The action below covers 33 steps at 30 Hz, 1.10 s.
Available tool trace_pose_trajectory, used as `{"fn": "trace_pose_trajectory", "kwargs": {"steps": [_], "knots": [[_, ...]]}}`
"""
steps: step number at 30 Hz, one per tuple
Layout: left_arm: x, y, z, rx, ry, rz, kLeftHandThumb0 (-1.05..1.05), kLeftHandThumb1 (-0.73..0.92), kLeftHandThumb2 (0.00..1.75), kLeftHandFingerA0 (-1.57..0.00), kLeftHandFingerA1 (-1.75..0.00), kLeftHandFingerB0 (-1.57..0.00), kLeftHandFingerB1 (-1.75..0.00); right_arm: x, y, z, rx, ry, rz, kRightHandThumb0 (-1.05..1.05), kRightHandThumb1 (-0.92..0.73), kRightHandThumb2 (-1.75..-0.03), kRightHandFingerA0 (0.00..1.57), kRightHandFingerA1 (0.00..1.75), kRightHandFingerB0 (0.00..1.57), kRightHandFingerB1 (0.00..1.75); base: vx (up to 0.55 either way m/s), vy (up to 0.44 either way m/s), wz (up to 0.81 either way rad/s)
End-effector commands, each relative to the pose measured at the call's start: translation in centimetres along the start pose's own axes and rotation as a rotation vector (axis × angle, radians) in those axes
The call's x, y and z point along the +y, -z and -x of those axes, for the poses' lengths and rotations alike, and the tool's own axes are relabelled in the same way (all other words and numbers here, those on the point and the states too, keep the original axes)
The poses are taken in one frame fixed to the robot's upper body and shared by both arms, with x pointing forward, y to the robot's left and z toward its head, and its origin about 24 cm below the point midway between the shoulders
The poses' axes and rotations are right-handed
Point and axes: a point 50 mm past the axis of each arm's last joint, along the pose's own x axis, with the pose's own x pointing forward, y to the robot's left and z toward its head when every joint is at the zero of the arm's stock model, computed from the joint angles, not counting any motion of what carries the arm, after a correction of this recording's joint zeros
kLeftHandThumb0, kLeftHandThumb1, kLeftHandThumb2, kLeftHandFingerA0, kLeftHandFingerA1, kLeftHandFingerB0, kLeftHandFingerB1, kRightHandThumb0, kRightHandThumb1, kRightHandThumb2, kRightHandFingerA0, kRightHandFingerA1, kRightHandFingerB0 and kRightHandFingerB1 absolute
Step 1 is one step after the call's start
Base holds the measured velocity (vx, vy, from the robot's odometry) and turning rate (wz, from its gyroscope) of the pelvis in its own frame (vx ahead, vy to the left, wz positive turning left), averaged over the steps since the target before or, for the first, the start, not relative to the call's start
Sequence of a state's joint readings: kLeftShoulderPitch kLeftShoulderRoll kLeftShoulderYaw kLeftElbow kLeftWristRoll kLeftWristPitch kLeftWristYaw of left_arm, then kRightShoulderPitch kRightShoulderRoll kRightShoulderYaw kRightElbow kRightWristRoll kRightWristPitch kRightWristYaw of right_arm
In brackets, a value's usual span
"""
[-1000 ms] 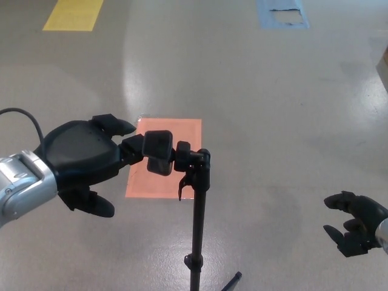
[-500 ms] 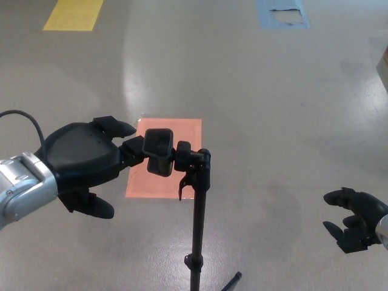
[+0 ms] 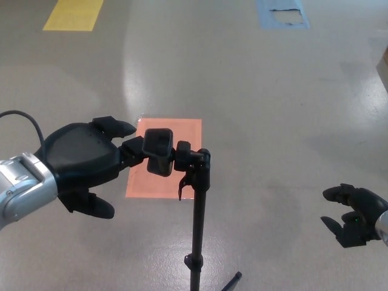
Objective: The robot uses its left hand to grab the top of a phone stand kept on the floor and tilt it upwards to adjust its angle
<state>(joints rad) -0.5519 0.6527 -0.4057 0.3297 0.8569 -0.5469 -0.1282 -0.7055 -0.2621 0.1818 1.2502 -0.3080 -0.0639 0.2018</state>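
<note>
Reaching in from the left, the robot's left hand (image 3: 82, 160) was right up against the clamp head (image 3: 159, 151) at the top of the phone stand (image 3: 197, 206), with one finger (image 3: 115, 127) poking out above and another lower down at its own side. Honestly couldn't tell if it actually had a grip on the clamp or was just touching it. That stand stood upright on the grey floor (image 3: 273, 121), its black pole running down to the bottom edge, in front of an orange patch (image 3: 163, 176). Over at the far right the right hand (image 3: 354, 215) hung low, well apart from it all, fingers loosely curled and holding nothing.
</note>
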Motion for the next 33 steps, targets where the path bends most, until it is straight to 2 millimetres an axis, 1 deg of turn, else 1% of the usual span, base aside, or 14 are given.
{"fn": "trace_pose_trajectory", "kwargs": {"steps": [1, 18, 19, 20, 21, 22, 23, 24, 25, 28, 29, 30, 32, 33], "knots": [[-0.7, -0.1, 0.4, 0.005, 0.071, -0.014, -0.78, 0.49, 0.88, -0.04, -0.35, -0.03, -0.19, -0.6, 0.2, 0.1, 0.009, 0.008, -0.005, -0.69, -0.63, -0.94, 0.05, 0.42, 0.01, 0.36, 0.00, 0.000, 0.00], [0.9, 1.5, 0.1, 0.072, -0.023, -0.026, -0.80, 0.52, 0.92, -0.06, -0.30, -0.02, -0.15, -0.8, -0.2, 0.1, 0.001, 0.011, 0.001, -0.65, -0.63, -0.95, 0.08, 0.44, 0.01, 0.37, 0.00, 0.000, 0.00], [1.2, 1.8, 0.0, 0.091, -0.028, -0.016, -0.83, 0.67, 0.61, -0.08, -0.25, 0.00, -0.16, -0.8, -0.2, 0.1, 0.000, 0.013, 0.003, -0.33, -0.57, -1.09, 0.01, 0.49, 0.00, 0.47, 0.00, 0.000, 0.00], [1.3, 1.9, 0.0, 0.097, -0.030, -0.013, -0.83, 0.67, 0.61, -0.08, -0.25, 0.00, -0.16, -0.8, -0.2, 0.1, 0.000, 0.013, 0.003, -0.33, -0.57, -1.09, 0.01, 0.49, 0.00, 0.47, 0.00, 0.000, 0.00], [1.7, 2.3, -0.1, 0.126, -0.040, -0.013, -0.82, 0.54, 0.94, -0.04, -0.24, -0.03, -0.13, -0.8, -0.2, 0.1, -0.001, 0.012, 0.000, -0.64, -0.84, -0.66, 0.15, 0.30, 0.11, 0.25, 0.00, 0.000, 0.00], [2.4, 3.1, -0.2, 0.175, -0.071, -0.013, -0.79, 0.52, 0.92, -0.05, -0.28, 0.00, -0.15, -0.7, -0.2, 0.1, -0.001, 0.011, -0.002, -0.67, -0.62, -0.94, 0.11, 0.45, 0.01, 0.37, 0.00, 0.000, 0.00], [2.8, 3.4, -0.3, 0.194, -0.088, -0.011, -0.79, 0.52, 0.92, -0.05, -0.28, 0.00, -0.15, -0.8, -0.2, 0.1, 0.000, 0.012, -0.001, -0.67, -0.62, -0.94, 0.11, 0.45, 0.01, 0.37, 0.00, 0.000, 0.00], [3.3, 3.9, -0.3, 0.217, -0.106, -0.003, -0.78, 0.51, 0.92, -0.05, -0.26, 0.00, -0.15, -0.8, -0.2, 0.1, -0.001, 0.013, 0.002, -0.64, -0.84, -0.66, 0.15, 0.30, 0.12, 0.25, 0.00, 0.000, 0.00], [3.7, 4.4, -0.3, 0.234, -0.118, 0.005, -0.78, 0.52, 0.92, -0.04, -0.26, 0.00, -0.15, -0.8, -0.2, 0.1, -0.003, 0.012, -0.001, -0.67, -0.62, -0.94, 0.09, 0.45, 0.00, 0.37, 0.00, 0.000, 0.00], [4.4, 5.4, -0.1, 0.266, -0.139, 0.018, -0.81, 0.53, 0.75, -0.06, -0.25, -0.01, -0.14, -0.8, -0.2, 0.1, -0.006, 0.011, -0.005, -0.67, -0.62, -0.94, 0.10, 0.45, 0.00, 0.37, 0.00, 0.000, 0.00], [4.7, 5.7, -0.1, 0.278, -0.145, 0.023, -0.78, 0.67, 0.59, -0.09, -0.25, 0.00, -0.15, -0.8, -0.2, 0.1, -0.006, 0.011, -0.003, -0.68, -0.62, -0.94, 0.10, 0.45, 0.00, 0.37, 0.00, 0.000, 0.00], [4.7, 5.7, -0.1, 0.278, -0.145, 0.023, -0.78, 0.67, 0.59, -0.09, -0.25, 0.00, -0.15, -0.8, -0.2, 0.1, -0.006, 0.011, -0.003, -0.68, -0.62, -0.94, 0.10, 0.45, 0.00, 0.37, 0.00, 0.000, 0.00], [5.2, 7.4, 0.3, 0.333, -0.185, 0.054, -0.84, 0.56, 0.69, -0.10, -0.26, -0.02, -0.12, -0.8, -0.2, 0.1, -0.002, 0.008, 0.001, -0.66, -0.62, -0.95, 0.09, 0.44, 0.00, 0.37, 0.00, 0.000, 0.00], [5.1, 7.7, 0.4, 0.348, -0.195, 0.056, -0.78, 0.51, 0.91, -0.10, -0.34, 0.00, -0.15, -0.8, -0.2, 0.1, -0.001, 0.007, 0.004, -0.66, -0.62, -0.94, 0.09, 0.44, 0.01, 0.37, 0.00, 0.000, 0.00]]}}
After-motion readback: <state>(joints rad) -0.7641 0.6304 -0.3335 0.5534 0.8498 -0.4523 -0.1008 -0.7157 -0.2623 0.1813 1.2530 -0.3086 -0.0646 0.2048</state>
